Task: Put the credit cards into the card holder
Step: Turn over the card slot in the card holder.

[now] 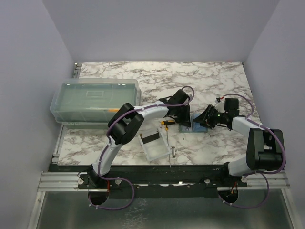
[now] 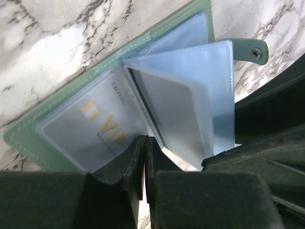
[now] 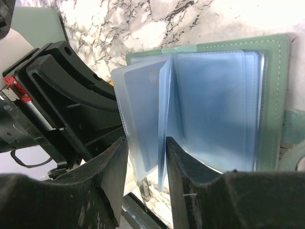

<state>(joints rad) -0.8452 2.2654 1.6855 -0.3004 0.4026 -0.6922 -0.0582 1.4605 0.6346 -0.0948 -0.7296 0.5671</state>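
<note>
Right wrist: right jaws are hanging loose around a sleeve, fanning the holder open; left jaws are clenching, probably pinning it.

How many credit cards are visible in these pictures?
2. One VIP card sits in a sleeve of the open card holder; one black card is in the clear tray. Others may be hidden between the sleeves.

Top cam looks down over the whole table from behind. Both wrist cams sit close on the same card holder.
</note>
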